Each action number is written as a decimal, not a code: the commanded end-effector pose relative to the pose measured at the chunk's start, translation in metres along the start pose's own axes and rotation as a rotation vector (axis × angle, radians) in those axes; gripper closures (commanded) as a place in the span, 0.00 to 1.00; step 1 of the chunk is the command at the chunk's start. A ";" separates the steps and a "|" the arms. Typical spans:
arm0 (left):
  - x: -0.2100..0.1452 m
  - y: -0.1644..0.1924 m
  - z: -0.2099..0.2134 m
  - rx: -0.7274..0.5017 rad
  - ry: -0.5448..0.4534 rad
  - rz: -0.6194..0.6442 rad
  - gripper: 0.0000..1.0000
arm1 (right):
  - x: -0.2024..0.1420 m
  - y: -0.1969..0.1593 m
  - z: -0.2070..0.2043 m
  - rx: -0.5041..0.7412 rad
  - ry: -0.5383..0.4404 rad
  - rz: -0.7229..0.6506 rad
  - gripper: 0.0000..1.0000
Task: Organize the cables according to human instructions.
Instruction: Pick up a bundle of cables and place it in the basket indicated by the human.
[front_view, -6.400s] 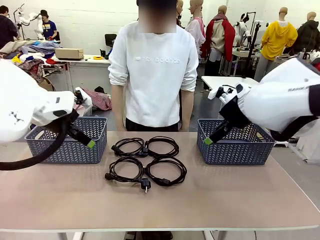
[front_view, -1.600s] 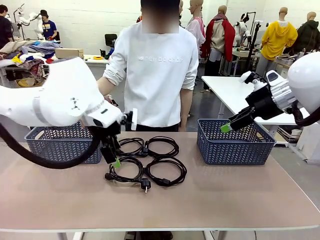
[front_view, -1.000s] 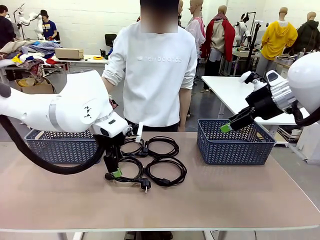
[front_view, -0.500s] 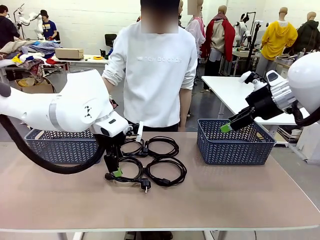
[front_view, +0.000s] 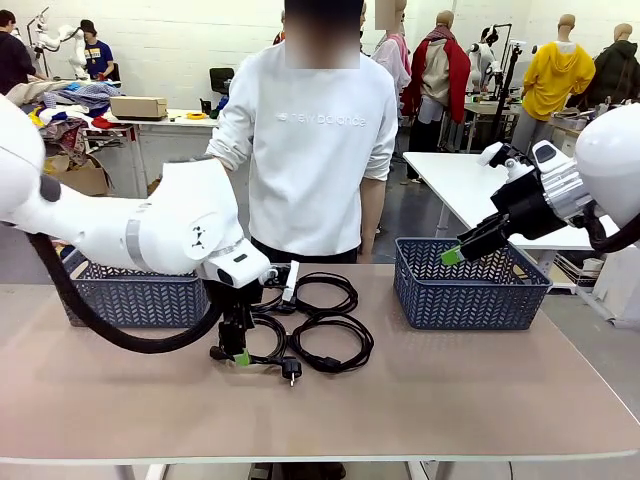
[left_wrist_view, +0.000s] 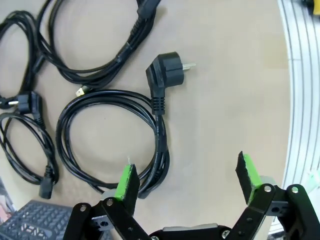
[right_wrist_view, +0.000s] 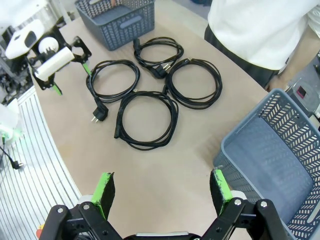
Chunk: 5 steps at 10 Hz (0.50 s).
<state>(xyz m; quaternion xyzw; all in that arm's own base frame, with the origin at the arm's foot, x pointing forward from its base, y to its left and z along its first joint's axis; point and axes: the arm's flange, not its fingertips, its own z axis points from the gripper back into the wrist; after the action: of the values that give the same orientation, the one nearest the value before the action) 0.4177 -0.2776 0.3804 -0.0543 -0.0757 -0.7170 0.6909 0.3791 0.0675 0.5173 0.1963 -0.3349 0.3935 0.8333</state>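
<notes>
Four black cables lie coiled in a square at the table's middle: far-left (front_view: 262, 293), far-right (front_view: 322, 292), near-left with its plug (front_view: 291, 369), near-right (front_view: 332, 343). My left gripper (front_view: 240, 355) points down at the near-left coil's left side. In the left wrist view the left gripper (left_wrist_view: 187, 177) is open, one green pad (left_wrist_view: 127, 182) just above that coil (left_wrist_view: 159, 125), nothing between the jaws. My right gripper (front_view: 450, 255) hangs open in the air over the right basket's left corner. To the left of the open right gripper (right_wrist_view: 162, 187) the cables (right_wrist_view: 145, 117) lie on the table.
One blue-grey basket (front_view: 140, 300) stands at the table's left, another (front_view: 470, 295) at its right. A person in a white sweatshirt (front_view: 310, 150) stands at the far edge behind the cables, arms down. The table's near half is bare.
My left arm has come lower and slightly right, bringing its open gripper down toward the near-left coil. The right arm has risen slightly; the cables and the person have stayed put.
</notes>
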 end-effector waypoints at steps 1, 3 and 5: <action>0.000 0.016 -0.012 -0.015 0.053 -0.036 0.00 | 0.001 -0.002 -0.001 0.016 -0.019 0.007 0.00; 0.001 0.027 -0.027 -0.028 0.065 -0.050 0.00 | 0.001 -0.002 -0.001 0.016 -0.019 0.007 0.00; 0.004 0.035 -0.038 -0.039 0.068 -0.052 0.00 | 0.001 -0.002 -0.001 0.016 -0.019 0.007 0.00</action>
<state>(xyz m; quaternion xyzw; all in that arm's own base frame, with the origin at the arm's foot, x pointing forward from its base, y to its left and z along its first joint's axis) 0.4474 -0.2873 0.3439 -0.0442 -0.0425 -0.7336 0.6768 0.3791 0.0676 0.5173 0.1965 -0.3349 0.3934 0.8334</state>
